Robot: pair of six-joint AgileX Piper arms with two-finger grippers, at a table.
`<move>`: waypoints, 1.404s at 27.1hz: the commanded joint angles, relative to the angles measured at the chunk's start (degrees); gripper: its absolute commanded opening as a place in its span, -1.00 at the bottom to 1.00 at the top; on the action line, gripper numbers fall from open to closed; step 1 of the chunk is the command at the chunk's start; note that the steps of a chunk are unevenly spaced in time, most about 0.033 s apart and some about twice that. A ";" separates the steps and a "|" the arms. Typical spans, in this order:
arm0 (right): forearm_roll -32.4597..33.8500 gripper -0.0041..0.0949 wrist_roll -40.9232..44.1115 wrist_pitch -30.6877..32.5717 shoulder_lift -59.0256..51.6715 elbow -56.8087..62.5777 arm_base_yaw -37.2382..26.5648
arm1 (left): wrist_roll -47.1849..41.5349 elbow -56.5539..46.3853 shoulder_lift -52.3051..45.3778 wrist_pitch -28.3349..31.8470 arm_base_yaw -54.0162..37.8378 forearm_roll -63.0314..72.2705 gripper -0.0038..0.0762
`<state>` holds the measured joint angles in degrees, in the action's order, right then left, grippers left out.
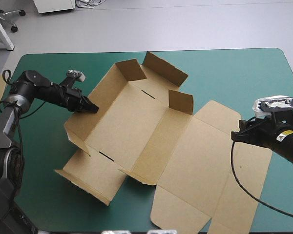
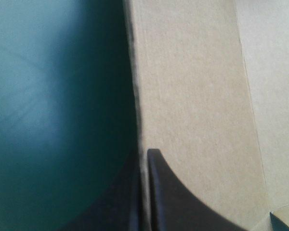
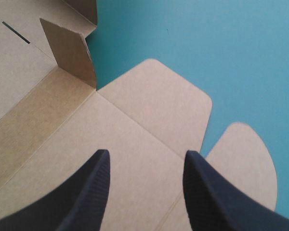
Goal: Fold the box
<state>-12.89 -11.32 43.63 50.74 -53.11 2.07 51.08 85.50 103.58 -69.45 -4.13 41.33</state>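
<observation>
The left gripper (image 2: 145,155) is clamped on the box (image 1: 136,126) wall's edge — best raised slowly along its crease. The right gripper (image 3: 145,161) hovers over the lid (image 3: 154,106), fingers apart — ready to press down.

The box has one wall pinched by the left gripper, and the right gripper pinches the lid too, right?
No: the right wrist view shows the right gripper open above the lid, gripping nothing. The left gripper does pinch the box.
</observation>
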 commanded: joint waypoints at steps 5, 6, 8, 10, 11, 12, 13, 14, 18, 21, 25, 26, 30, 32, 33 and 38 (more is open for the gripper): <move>-1.06 -0.06 -0.38 -2.42 -0.33 -2.09 -0.53 | 5.59 20.79 0.00 -4.56 8.52 -12.62 -0.94; -1.23 -0.06 -0.38 -1.58 -0.33 -2.09 -0.53 | 7.88 23.99 0.72 -4.48 10.11 -16.00 -0.94; -1.33 -0.06 -0.38 -0.68 -0.33 -2.09 -0.53 | 12.55 28.13 1.97 -4.29 11.92 -19.35 -0.94; -1.33 -0.06 -0.38 -0.54 -0.33 -2.09 -0.53 | 16.46 30.57 2.48 -3.72 13.04 -20.38 -0.94; -1.33 -0.06 -0.38 -0.43 -0.33 -2.09 -0.53 | 18.28 31.40 2.83 -3.10 13.71 -21.41 -0.94; -1.33 -0.06 -0.38 -0.43 -0.33 -2.09 -0.53 | 19.28 31.82 2.83 -2.04 14.29 -22.11 -0.94; -1.33 -0.06 -0.38 -0.43 -0.33 -2.09 -0.53 | 20.72 32.30 2.83 -0.40 15.10 -23.01 -0.94; -1.33 -0.06 -0.38 -0.43 -0.33 -2.09 -0.53 | 21.59 32.43 2.83 1.17 16.04 -23.91 -0.94; -1.47 -0.07 -0.38 -1.10 -0.33 -2.09 -0.53 | 24.86 33.37 2.73 7.37 20.79 -28.87 -0.94; -1.47 -0.07 -0.45 -2.25 -0.33 -2.09 -0.53 | 24.86 33.37 2.46 12.24 24.44 -32.51 -0.94; -1.20 -0.07 -0.45 -3.35 -0.33 -2.19 -0.53 | 23.48 33.37 1.81 14.60 28.50 -34.98 -0.94; -1.20 -0.07 -0.45 -3.35 -0.33 -2.23 -0.53 | 21.83 33.37 1.67 14.37 29.41 -35.26 -0.94; 0.12 -0.07 -0.34 -3.46 -0.33 -2.85 -0.53 | 13.48 31.45 0.57 14.57 33.57 -41.70 -0.94; 0.13 -0.07 -0.24 -3.23 -0.33 -3.53 -0.53 | 11.49 28.17 -0.81 16.85 35.83 -46.20 -0.94; 0.02 -0.07 -0.05 -3.09 -0.33 -3.88 -0.53 | 10.43 26.35 -1.64 17.96 36.95 -48.49 -0.94; 0.26 -0.07 -0.01 -1.30 -0.33 -5.91 -0.53 | 1.45 15.42 -7.50 26.35 39.59 -54.73 -0.94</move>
<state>-12.66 -11.27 44.51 50.74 -56.23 2.07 57.98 104.49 102.47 -50.94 34.42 -10.21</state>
